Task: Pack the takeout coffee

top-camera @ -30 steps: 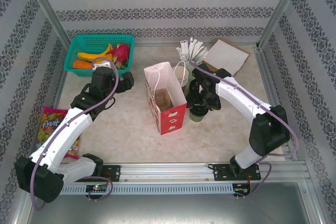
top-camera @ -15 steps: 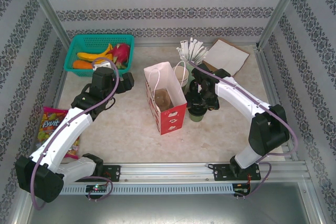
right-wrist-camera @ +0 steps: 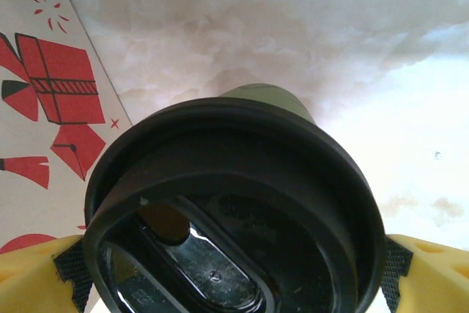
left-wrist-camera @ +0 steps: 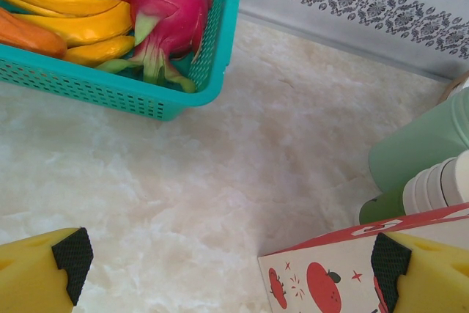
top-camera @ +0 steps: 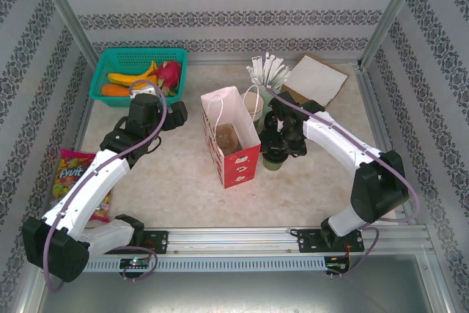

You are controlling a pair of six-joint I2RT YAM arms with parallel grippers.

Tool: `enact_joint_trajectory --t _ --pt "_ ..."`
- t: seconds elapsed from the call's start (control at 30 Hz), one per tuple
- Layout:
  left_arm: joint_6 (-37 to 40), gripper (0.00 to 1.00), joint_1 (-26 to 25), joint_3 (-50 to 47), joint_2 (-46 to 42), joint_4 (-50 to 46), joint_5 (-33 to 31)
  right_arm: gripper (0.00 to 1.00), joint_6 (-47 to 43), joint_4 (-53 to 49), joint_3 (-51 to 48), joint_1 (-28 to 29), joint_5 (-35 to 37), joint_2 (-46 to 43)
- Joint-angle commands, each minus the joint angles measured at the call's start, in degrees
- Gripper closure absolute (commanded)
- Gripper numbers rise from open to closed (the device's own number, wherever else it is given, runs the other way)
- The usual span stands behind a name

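Note:
The takeout coffee (top-camera: 273, 162), a small green paper cup with a black lid (right-wrist-camera: 234, 203), stands just right of the red-and-white paper bag (top-camera: 233, 137). My right gripper (top-camera: 279, 147) hangs straight over it, open. In the right wrist view the lid lies between the yellow fingers (right-wrist-camera: 429, 276), right at the black pads, and the bag's printed wall (right-wrist-camera: 44, 93) is close on the left. My left gripper (top-camera: 176, 113) is open over bare table left of the bag, with the bag's corner (left-wrist-camera: 330, 276) by its right finger. Something round and brownish (top-camera: 226, 138) sits inside the bag.
A teal basket (top-camera: 110, 99) of fruit stands at the back left. Behind the bag are a stack of lidless cups (top-camera: 254, 104) and a cup of white-wrapped sticks (top-camera: 267, 71). A cardboard box (top-camera: 315, 78) lies at the back right, a candy packet (top-camera: 69, 174) by the left wall.
My right gripper has edged slightly toward the coffee cup. The left arm and the bag have stayed put; the cup has shifted slightly toward the bag.

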Motion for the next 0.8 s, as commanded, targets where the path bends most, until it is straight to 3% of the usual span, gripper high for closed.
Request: enact_joint_trajectory --t 0.0,0.47,0.77 --pt "0.81 0.00 0.74 -0.41 0.29 -1.25 -1.30 0.02 -0.84 0.15 -1.05 0.72 -0.36 1.38" --pt "0.91 0.00 0.68 -0.15 0.80 -0.92 -0.94 0.02 -0.51 2.51 -2.33 -0.06 -1.35 -2.21" --pt "0.80 0.00 0.71 0.44 1.15 -1.01 -0.58 0.04 -0.43 4.67 -5.98 -4.09 -3.72 -6.20"
